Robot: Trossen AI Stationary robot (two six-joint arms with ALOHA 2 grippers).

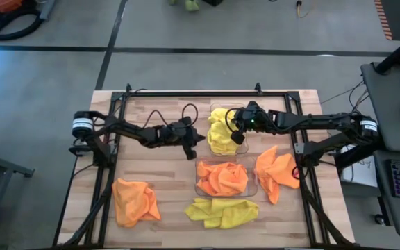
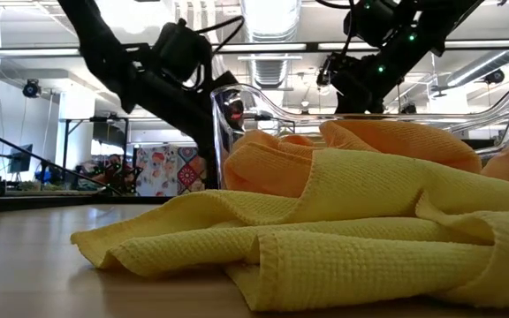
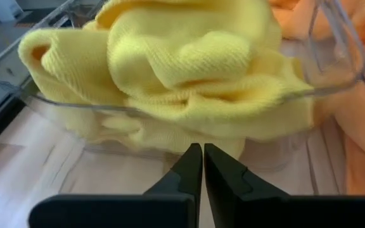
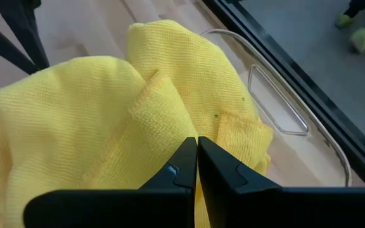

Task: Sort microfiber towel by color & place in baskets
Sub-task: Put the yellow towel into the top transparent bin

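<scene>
A clear basket (image 1: 211,110) at the table's far middle holds bunched yellow microfiber towels (image 1: 221,133). A second clear basket (image 1: 253,189) nearer the front holds orange towels (image 1: 222,178). Loose towels lie flat on the table: orange at the near left (image 1: 134,201), yellow at the near middle (image 1: 222,212), orange at the right (image 1: 276,172). My left gripper (image 3: 203,149) is shut, low beside the yellow basket's left wall (image 3: 138,136). My right gripper (image 4: 196,142) is shut above the yellow pile (image 4: 106,107), coming in from the right. My left gripper points slanting down from the table's left, its shut tips above the table beside the yellow basket's clear wall; whether they touch it, I cannot tell. My right gripper's shut tips stand over the top of the yellow towels, slanting down; no cloth shows between them, and I cannot tell if they touch.
A black frame (image 1: 186,95) runs round the wooden table top. Bare wood lies between the near-left orange towel and the baskets. In the low view the near yellow towel (image 2: 325,238) fills the foreground before the orange basket (image 2: 237,115).
</scene>
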